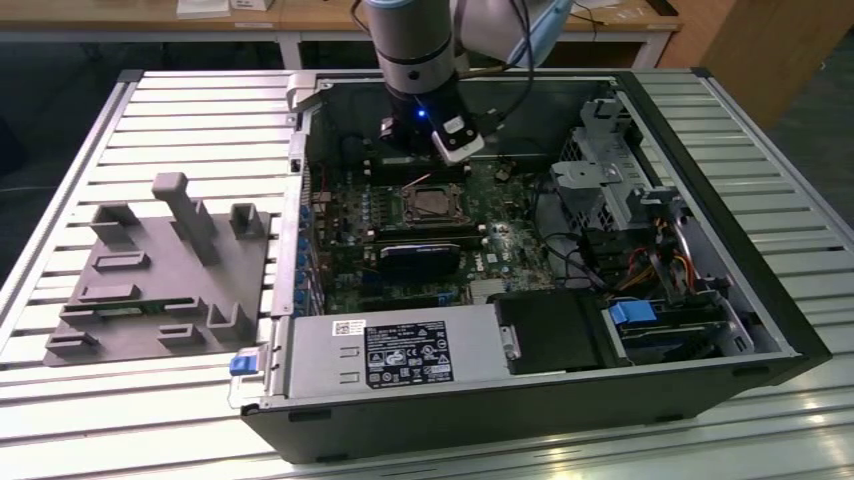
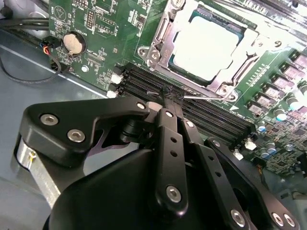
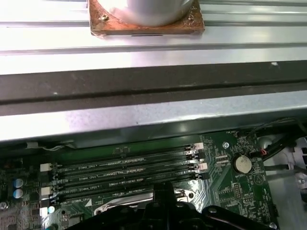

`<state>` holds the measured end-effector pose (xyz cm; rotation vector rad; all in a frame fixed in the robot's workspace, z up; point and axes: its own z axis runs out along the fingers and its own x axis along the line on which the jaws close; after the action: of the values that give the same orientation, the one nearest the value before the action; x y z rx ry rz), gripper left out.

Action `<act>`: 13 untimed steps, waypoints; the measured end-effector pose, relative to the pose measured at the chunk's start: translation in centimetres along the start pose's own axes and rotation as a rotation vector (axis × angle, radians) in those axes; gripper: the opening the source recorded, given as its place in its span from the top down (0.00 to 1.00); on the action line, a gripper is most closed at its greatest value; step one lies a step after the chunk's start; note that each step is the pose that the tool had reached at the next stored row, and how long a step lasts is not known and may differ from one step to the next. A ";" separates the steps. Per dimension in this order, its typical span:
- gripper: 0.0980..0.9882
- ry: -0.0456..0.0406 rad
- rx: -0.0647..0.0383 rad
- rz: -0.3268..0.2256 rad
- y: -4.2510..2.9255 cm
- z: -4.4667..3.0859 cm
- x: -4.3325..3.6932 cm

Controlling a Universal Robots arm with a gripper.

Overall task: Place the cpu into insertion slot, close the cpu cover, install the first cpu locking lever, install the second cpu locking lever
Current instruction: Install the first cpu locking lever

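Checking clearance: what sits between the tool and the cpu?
In the second wrist view, long black memory slots and the rim of the cpu cover lie between the tool and the cpu.

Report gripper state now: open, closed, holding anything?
Gripper: closed, fingertips pinched on the thin locking lever beside the cpu cover, which lies down over the chip.

Inside the open computer case [image 1: 534,412], the gripper [image 1: 424,168] hangs at twelve o'clock of the cpu [image 1: 430,205]; a grey fixture [image 1: 147,270] lies at nine.
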<state>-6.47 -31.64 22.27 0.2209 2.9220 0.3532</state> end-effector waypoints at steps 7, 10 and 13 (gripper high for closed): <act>1.00 -0.0101 0.007 0.029 0.15 0.34 0.28; 1.00 -0.0155 0.011 0.047 0.16 0.52 0.36; 1.00 -0.0190 0.013 0.058 0.33 0.71 0.45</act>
<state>-6.73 -31.09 21.60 0.3102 2.9048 0.3388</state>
